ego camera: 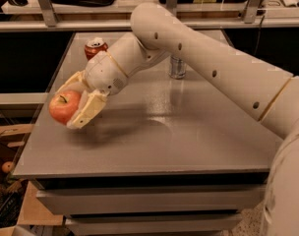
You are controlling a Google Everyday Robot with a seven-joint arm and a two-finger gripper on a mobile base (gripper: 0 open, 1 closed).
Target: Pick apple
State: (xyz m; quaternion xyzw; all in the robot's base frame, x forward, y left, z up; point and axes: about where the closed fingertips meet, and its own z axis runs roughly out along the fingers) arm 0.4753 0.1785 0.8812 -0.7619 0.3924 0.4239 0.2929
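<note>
The apple (63,107) is round and red-pink with a short dark stem on top. It sits between the two pale fingers of my gripper (73,105), which is shut on it. One finger (88,111) shows in front of the apple, the other arcs behind it. The gripper holds the apple above the left part of the grey table (189,136), with a shadow on the surface below it. The white arm reaches in from the right.
A red cola can (95,47) stands at the back left of the table. A silver can (177,67) stands behind the arm near the back middle. A small orange fruit (8,167) lies in a box on the floor at the left.
</note>
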